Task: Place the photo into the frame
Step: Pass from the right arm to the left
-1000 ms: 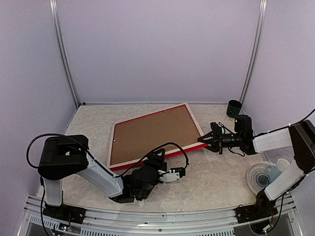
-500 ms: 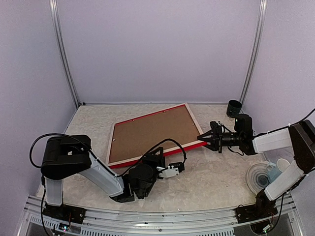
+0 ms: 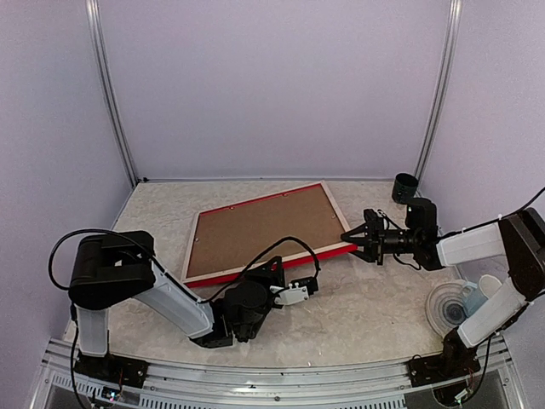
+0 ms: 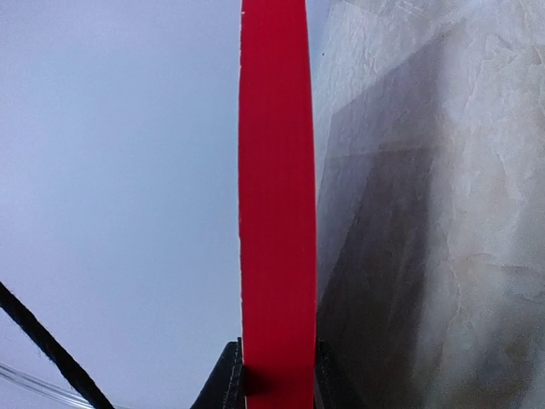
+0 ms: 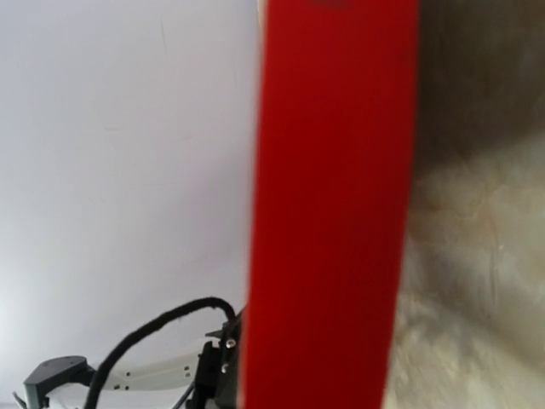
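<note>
- The table has a pale cream top with a mottled, marbled pattern; close up, from the left wrist, it looks faintly crinkled.
- Behind the table stands a plain lilac back wall, matte and unmarked.
- A left wall and a right wall of the same lilac close in the table's two sides.
- At the table's back corners rise two slim metal posts, the left post and the right post, both leaning slightly outward in the top view.
- Along the table's near edge runs a ribbed aluminium rail.
- Light over the table is soft and even, with only faint shadows.
</note>
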Controlling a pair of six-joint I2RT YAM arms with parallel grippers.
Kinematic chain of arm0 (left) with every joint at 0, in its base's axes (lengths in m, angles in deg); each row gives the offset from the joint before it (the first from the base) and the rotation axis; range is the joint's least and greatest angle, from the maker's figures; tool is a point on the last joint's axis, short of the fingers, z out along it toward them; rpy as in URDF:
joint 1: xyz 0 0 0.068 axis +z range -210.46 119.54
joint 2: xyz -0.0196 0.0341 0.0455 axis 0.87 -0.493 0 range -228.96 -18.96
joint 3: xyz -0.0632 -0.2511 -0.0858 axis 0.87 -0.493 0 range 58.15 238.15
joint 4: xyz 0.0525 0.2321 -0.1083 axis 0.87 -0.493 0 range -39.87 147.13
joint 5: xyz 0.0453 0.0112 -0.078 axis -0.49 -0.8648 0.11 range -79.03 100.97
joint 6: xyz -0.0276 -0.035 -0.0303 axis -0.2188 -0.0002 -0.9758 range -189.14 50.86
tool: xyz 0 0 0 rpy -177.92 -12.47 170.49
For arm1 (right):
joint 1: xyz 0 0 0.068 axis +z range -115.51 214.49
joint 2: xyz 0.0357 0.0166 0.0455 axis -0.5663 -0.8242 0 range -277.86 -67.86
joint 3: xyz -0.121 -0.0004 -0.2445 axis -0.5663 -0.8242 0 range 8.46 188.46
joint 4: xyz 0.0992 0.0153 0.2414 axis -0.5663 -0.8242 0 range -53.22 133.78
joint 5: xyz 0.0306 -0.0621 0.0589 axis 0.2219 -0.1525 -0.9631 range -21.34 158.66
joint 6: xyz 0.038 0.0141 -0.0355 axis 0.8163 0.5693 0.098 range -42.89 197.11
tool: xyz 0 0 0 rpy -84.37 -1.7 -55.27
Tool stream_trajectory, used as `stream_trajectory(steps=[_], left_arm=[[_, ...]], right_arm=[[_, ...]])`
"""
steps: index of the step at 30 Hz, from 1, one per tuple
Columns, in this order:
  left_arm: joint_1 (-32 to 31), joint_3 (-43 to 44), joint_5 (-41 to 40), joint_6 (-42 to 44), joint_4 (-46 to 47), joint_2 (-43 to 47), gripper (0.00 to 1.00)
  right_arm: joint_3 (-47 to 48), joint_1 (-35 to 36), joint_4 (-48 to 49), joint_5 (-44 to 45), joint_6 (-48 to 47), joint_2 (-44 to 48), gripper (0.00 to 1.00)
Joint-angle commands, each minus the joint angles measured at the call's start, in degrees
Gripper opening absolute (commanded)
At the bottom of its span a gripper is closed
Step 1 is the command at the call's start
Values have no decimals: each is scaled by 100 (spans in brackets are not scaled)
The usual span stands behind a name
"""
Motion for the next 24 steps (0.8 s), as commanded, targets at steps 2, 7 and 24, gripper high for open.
stream_trajectory(steps=[2, 7, 24], left_arm=[[226, 229, -59, -1031, -746, 441, 12], [278, 350, -32, -1432, -1153, 640, 10], [404, 1111, 17, -2263, -2701, 1292, 5]], right_arm=[[-59, 70, 329, -152, -315, 127, 39], [-96, 70, 238, -131, -499, 153, 47], [209, -30, -1647, 566, -1997, 461, 71]])
